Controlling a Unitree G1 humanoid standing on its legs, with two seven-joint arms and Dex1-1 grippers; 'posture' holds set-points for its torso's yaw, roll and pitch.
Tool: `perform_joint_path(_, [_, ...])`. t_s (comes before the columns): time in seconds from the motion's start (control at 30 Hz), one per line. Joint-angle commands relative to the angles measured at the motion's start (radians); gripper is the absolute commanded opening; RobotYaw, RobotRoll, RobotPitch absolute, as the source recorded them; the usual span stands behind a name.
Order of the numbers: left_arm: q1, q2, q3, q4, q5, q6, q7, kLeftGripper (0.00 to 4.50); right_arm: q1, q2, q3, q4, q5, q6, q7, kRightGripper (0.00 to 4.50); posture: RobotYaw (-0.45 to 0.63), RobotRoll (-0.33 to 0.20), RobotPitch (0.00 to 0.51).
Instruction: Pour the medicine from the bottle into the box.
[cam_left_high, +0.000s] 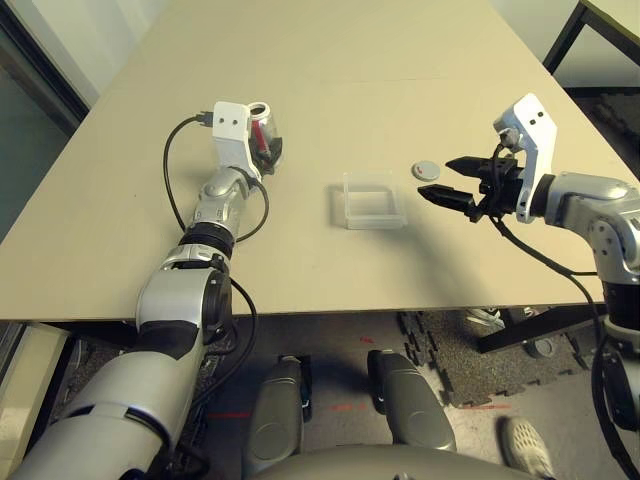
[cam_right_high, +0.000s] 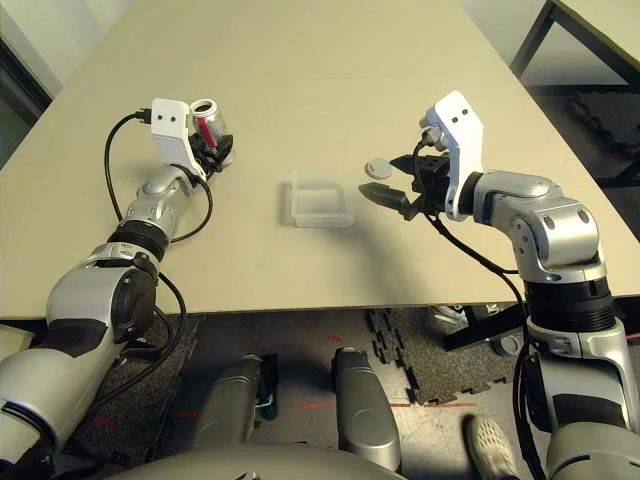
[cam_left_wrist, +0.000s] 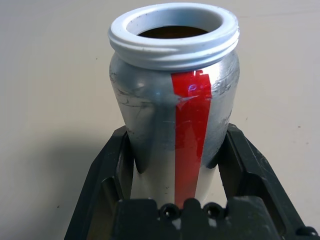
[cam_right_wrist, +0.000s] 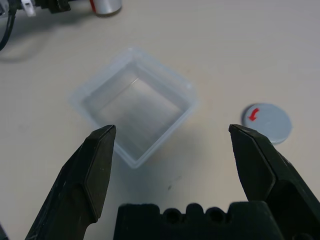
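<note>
Bottle (cam_left_wrist: 175, 115) upright, uncapped, clamped between left fingers (cam_left_wrist: 107, 170); right fingers (cam_right_wrist: 97, 165) spread wide near box (cam_right_wrist: 134, 107).

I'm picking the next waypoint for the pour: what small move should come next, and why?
Probably carry the bottle sideways toward the box. The left tool is shut on the bottle, which stands upright and uncapped; the cap lies on the table and the box looks empty, well apart from it.
</note>
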Motion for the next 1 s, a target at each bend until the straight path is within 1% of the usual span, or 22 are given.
perform_joint_path(0.03, [-0.012, 0.021, 0.001, 0.025, 0.015, 0.014, 0.018, 2.62, 0.031, -0.025, 0.026, -0.061, 0.035, 0.055, 0.024, 4.50, -0.18, 0.000, 0.143])
perform_joint_path(0.2, [-0.019, 0.026, 0.002, 0.027, 0.016, 0.014, 0.021, 2.62, 0.054, -0.044, 0.020, -0.109, 0.065, 0.100, 0.028, 4.50, -0.19, 0.000, 0.140])
perform_joint_path(0.37, [-0.028, 0.035, -0.006, 0.032, 0.029, 0.012, 0.016, 2.62, 0.073, -0.054, 0.031, -0.118, 0.068, 0.106, 0.017, 4.50, -0.19, 0.000, 0.139])
perform_joint_path(0.43, [-0.044, 0.051, -0.027, 0.036, 0.056, -0.003, 0.011, 2.62, 0.078, -0.054, 0.038, -0.121, 0.064, 0.107, 0.011, 4.50, -0.19, 0.000, 0.138])
perform_joint_path(0.5, [-0.091, 0.076, -0.093, 0.038, 0.127, -0.029, -0.018, 2.62, 0.083, -0.051, 0.043, -0.121, 0.061, 0.106, 0.006, 4.50, -0.19, 0.000, 0.137])
perform_joint_path(0.6, [-0.207, 0.097, -0.252, 0.029, 0.283, -0.133, -0.108, 2.62, 0.087, -0.042, 0.049, -0.115, 0.055, 0.098, -0.002, 4.50, -0.18, 0.000, 0.133])
perform_joint_path(0.67, [-0.298, 0.105, -0.399, 0.021, 0.425, -0.248, -0.166, 2.62, 0.093, -0.035, 0.054, -0.112, 0.051, 0.090, -0.009, 4.50, -0.18, 0.000, 0.128])
perform_joint_path(0.73, [-0.379, 0.110, -0.556, 0.019, 0.579, -0.375, -0.187, 2.62, 0.101, -0.027, 0.060, -0.109, 0.047, 0.081, -0.015, 4.50, -0.18, 0.000, 0.123])
perform_joint_path(0.8, [-0.442, 0.112, -0.723, 0.018, 0.749, -0.497, -0.153, 2.62, 0.110, -0.018, 0.062, -0.108, 0.046, 0.071, -0.023, 4.50, -0.19, 0.000, 0.115])
perform_joint_path(0.87, [-0.490, 0.106, -0.892, 0.018, 0.924, -0.570, -0.082, 2.62, 0.119, -0.008, 0.062, -0.107, 0.046, 0.059, -0.031, 4.50, -0.20, 0.000, 0.111])
perform_joint_path(0.9, [-0.505, 0.100, -0.953, 0.018, 0.984, -0.603, -0.045, 2.62, 0.121, 0.000, 0.060, -0.107, 0.046, 0.052, -0.039, 4.50, -0.20, 0.000, 0.107])
perform_joint_path(0.93, [-0.518, 0.090, -1.031, 0.015, 1.065, -0.623, 0.002, 2.62, 0.122, 0.011, 0.056, -0.107, 0.046, 0.046, -0.049, 4.50, -0.22, 0.000, 0.104])
perform_joint_path(1.0, [-0.531, 0.076, -1.123, 0.020, 1.158, -0.643, 0.072, 2.62, 0.121, 0.029, 0.052, -0.107, 0.047, 0.038, -0.064, 4.50, -0.23, 0.000, 0.103])
